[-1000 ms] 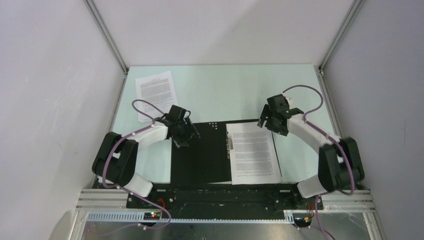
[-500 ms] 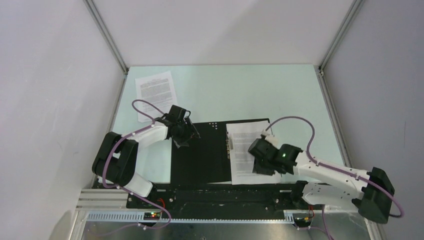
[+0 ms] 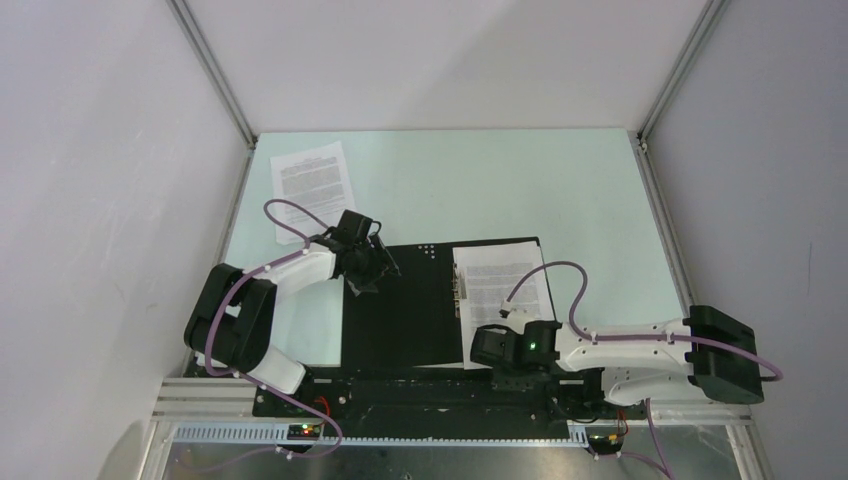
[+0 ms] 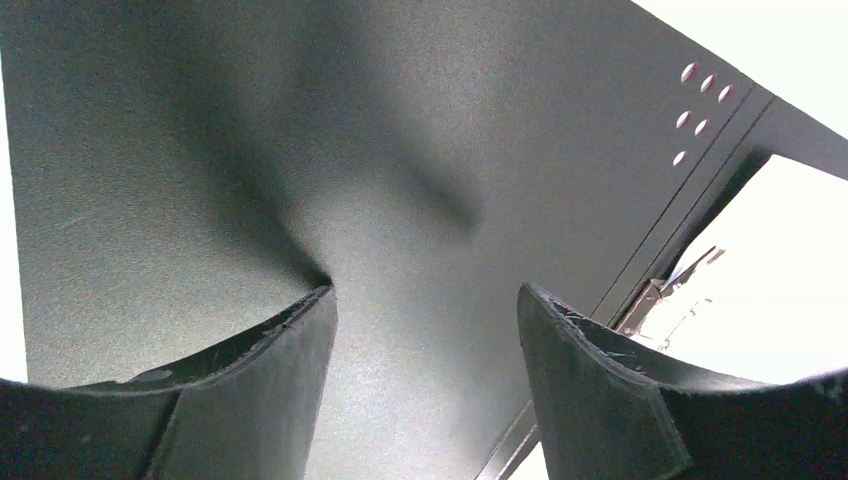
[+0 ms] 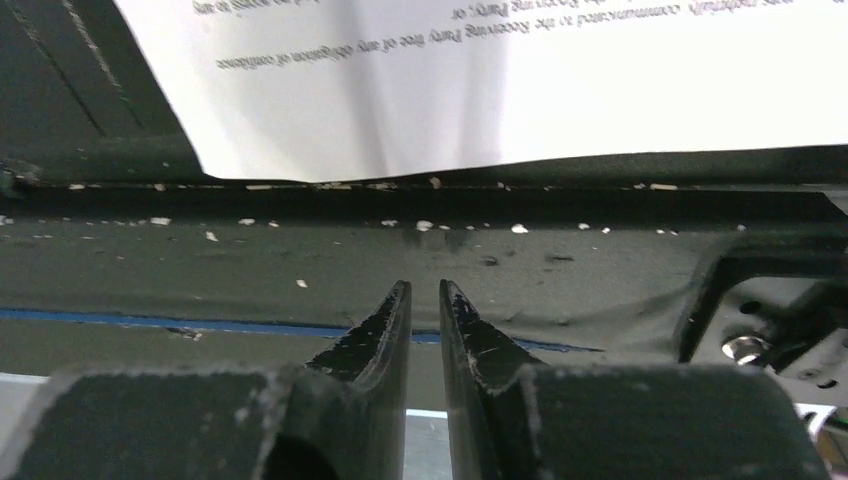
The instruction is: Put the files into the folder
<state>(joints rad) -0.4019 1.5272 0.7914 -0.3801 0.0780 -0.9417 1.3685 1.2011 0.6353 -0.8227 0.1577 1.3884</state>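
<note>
At the far left of the desk point(image 3: 450, 180), the loose sheet point(image 3: 312, 190) is lying outside the folder, well apart from it and not yet filed. Just right of it, the left pincer point(image 3: 368, 268) is sitting exactly where it was a second ago. In the left wrist view the left pincer point(image 4: 425, 292) is standing spread and empty over the left cover, and I cannot tell whether its tips are pressing on it or only hovering. The folder point(image 3: 400, 310) is lying open with its black inside point(image 4: 300, 150) facing up and nothing on the left half. The spine clip point(image 3: 461, 290) is running down the middle. Right of the clip, the filed sheet point(image 3: 505, 290) is resting flat on the right cover, unmoved over the last second. What is changing is on the right. The right arm has been swinging from the folder's far right corner, across the filed sheet, down to the near edge. The right pincer point(image 3: 484, 352) is now hanging low just past the paper's near edge. In the right wrist view the right pincer point(image 5: 425, 290) is nearly pressed together after being wide a second ago. Only a slit is showing between its tips and it is pinching nothing. The filed sheet point(image 5: 450, 90) is ending just ahead of it, above the dark mounting rail point(image 5: 300, 250). To my eye one file is sitting home and the right arm is coming to its near edge. The loose sheet is remaining the job still to do, and the left arm is standing closest to it.
</note>
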